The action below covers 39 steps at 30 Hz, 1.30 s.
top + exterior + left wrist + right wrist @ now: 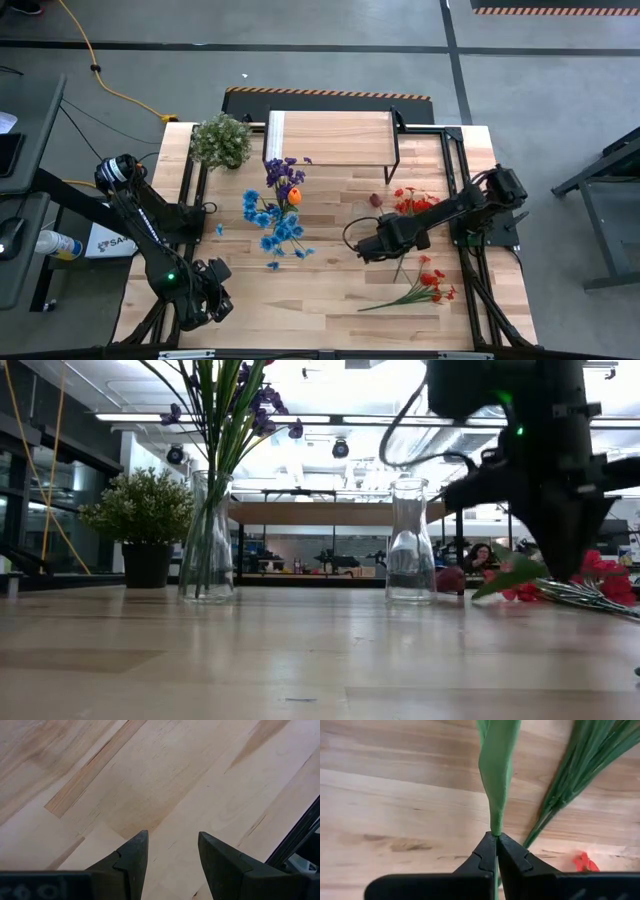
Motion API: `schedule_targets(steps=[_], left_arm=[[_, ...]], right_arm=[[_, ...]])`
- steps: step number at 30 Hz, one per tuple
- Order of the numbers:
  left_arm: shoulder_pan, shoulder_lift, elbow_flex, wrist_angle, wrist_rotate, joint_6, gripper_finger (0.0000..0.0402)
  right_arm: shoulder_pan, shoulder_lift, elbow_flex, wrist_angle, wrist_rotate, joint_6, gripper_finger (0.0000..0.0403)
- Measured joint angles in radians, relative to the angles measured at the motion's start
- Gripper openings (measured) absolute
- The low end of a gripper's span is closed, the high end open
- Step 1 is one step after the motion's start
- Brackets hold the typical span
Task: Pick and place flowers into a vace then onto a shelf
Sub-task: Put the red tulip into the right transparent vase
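While the right end effector (496, 836) is pinched closed on a green leaf (496, 775) of one of the flowers, two glass vases stand on the counter (330, 300): the left vase (208, 540) in the low view carries green stems with purple blooms (262, 405), the other vase (411, 542) looks empty. From above, that filled vase shows as a cluster of purple, blue and one orange bloom (292, 195) just in front of the shelf (328, 138); the blue flowers (275, 225) spread below it, can't tell whether they are in the vase or lying on the wood. Shelf sits at the far edge of the counter, light wood top on thin black legs. Potted plant (221, 141) just beside the shelf's left end. Red flowers (432, 282) lie flat on the counter near the right arm, stems fanned toward the middle; more red blooms (412, 203) further back, plus a dark maroon one (375, 199) between them and the shelf. The right wrist view shows a bundle of green stems (572, 775) lying on the wood beside the gripped leaf. Left end effector (172, 862) hovers over bare planks at the near left corner, fingers apart, holding nothing. Counter is pale wood planks. Room: grey concrete floor, yellow cable (110, 85), ceiling strip lights (150, 417), a person seated well behind.
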Motion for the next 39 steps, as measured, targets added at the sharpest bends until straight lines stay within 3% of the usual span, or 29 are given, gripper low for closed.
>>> schedule_targets(steps=[13,23,39], left_arm=[[0.000,0.000,0.000,-0.002,-0.002,-0.001,0.0207],[0.000,0.000,0.000,-0.002,-0.003,-0.001,0.0207],[0.000,0.000,0.000,-0.002,-0.005,-0.001,0.0207]], right_arm=[[0.005,-0.213,0.000,-0.134,-0.001,0.008,0.0000],[0.056,-0.385,0.001,-0.133,-0.002,0.007,0.0000],[0.134,-0.539,0.002,0.046,0.019,0.007,0.0000]])
